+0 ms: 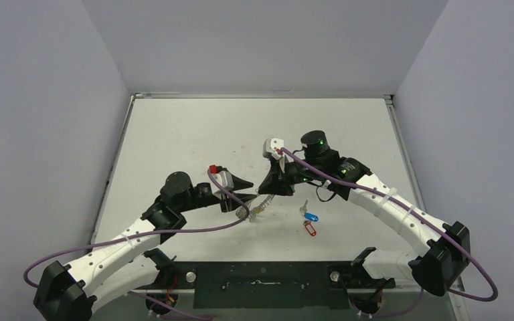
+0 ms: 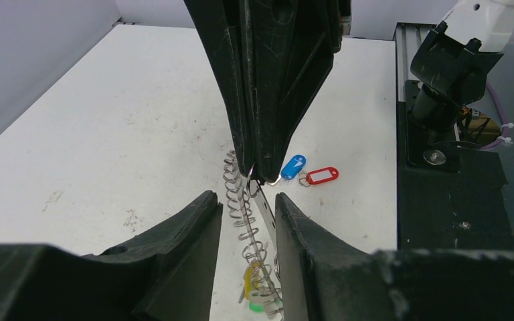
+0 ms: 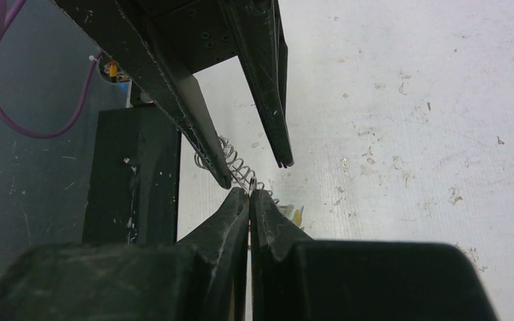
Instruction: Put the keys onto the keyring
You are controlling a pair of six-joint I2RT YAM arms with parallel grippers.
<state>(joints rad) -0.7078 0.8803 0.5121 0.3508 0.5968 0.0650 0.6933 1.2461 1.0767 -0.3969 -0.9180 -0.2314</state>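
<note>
White table [image 1: 174,134], both grippers meeting mid-table at the keyring [image 2: 262,215].
R gripper [image 3: 249,194] pinched tight on keyring's rim; L gripper [image 2: 246,200] jaws apart, one each side of it. Blue-tag key [image 2: 293,166] & red-tag key [image 2: 322,176] lie side by side on table nearby, clear of keyring.

Keyring [image 2: 262,217]: you see bare grey metal, a flat smooth plate edged with shiny wire loops.
Keys [image 1: 303,209]: silvery metal; too small for you to judge the finish.
Blue tag [image 2: 293,166]: glossy plastic.
Red tag [image 2: 322,176]: glossy plastic with a pale insert.
Left pincer [image 2: 247,197]: matt black plastic, finely scratched.
Right pincer [image 3: 249,192]: the same matt black plastic, scuffed along its edges.
Desk [image 2: 107,134]: matt white, faintly grained, with grey scuffs and specks.
Cables [image 1: 174,231]: smooth purple sheath, slight sheen.
</note>
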